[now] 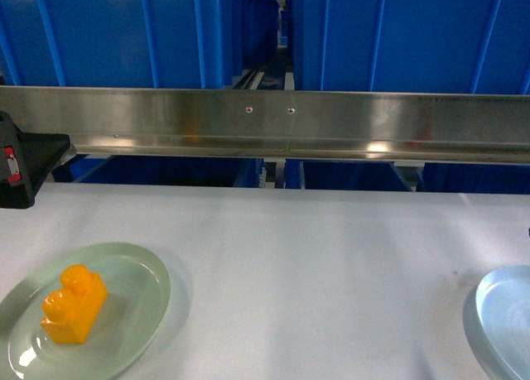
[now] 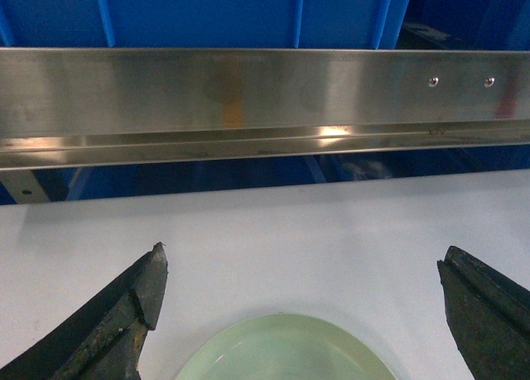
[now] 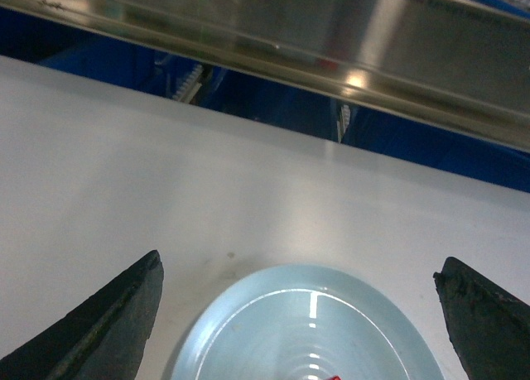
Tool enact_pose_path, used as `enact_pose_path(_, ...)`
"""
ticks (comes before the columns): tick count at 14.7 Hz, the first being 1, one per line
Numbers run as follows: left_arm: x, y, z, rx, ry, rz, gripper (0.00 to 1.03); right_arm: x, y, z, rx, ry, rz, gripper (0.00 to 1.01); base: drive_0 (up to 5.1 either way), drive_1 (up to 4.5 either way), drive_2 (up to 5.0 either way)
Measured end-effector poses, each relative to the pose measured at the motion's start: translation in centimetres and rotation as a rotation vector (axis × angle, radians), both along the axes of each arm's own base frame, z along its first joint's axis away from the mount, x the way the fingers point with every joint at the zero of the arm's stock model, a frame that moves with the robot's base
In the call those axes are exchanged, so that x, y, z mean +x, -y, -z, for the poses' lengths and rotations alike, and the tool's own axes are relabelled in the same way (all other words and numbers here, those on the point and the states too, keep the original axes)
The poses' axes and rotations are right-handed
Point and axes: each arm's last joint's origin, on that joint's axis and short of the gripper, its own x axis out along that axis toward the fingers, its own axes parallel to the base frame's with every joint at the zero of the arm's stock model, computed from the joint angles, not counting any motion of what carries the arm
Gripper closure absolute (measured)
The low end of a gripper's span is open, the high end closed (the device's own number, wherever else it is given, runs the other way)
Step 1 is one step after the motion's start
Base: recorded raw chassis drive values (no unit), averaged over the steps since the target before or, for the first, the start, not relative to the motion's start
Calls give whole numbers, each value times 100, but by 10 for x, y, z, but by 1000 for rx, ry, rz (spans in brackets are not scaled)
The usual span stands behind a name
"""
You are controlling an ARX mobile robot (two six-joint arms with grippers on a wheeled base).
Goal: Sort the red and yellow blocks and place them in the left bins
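The orange-yellow studded block (image 1: pixel 74 305) lies on a pale green plate (image 1: pixel 132 268) at the table's front left. Only a tiny red corner of the red block (image 3: pixel 334 377) shows, at the bottom edge of the right wrist view, on a pale blue plate (image 3: pixel 248 330). Large blue bins (image 1: pixel 124 32) stand behind the steel rail; one fills the top of the left wrist view as blue bin wall (image 2: pixel 199 16). My left gripper (image 2: pixel 303 256) is open above the green plate's far rim (image 2: pixel 286 339). My right gripper (image 3: pixel 298 262) is open over the blue plate. The left gripper shows at the left edge of the head view.
A long steel rail (image 1: pixel 265 123) runs across between the white table (image 1: pixel 315 256) and the bins. Another blue bin (image 1: pixel 406 32) stands at the back right. My black left gripper shows at the left edge. The pale blue plate (image 1: pixel 507 314) is cut by the right edge.
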Motion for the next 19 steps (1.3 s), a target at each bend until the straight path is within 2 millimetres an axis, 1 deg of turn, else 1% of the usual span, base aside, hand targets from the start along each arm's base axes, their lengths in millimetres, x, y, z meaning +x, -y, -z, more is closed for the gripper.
enact_pose_path(2,0,0,0,3,1,-1,5,3,11,14,-2,-38,30,3,0,0,0)
enact_pose_path(6,0,0,0,4,1,-2,5,7,26,39,4,-130,59,3,0,0,0)
enact_pose_path(10,0,0,0,4,1,-2,5,16,35,55,23,-165,59,3,0,0,0)
enact_pose_path(12,0,0,0,4,1,-3,5,19,45,71,38,-214,82,3,0,0,0)
enact_pose_path(13,0,0,0,4,2,-2,5,22,56,88,59,-263,100,3,0,0,0)
enact_pose_path(14,0,0,0,4,2,-3,5,25,60,92,65,-266,97,3,0,0,0)
enact_pose_path(18,0,0,0,4,1,-3,5,27,59,97,73,-269,82,3,0,0,0)
enact_pose_path(19,0,0,0,4,1,-2,5,26,60,101,75,-279,84,13,0,0,0)
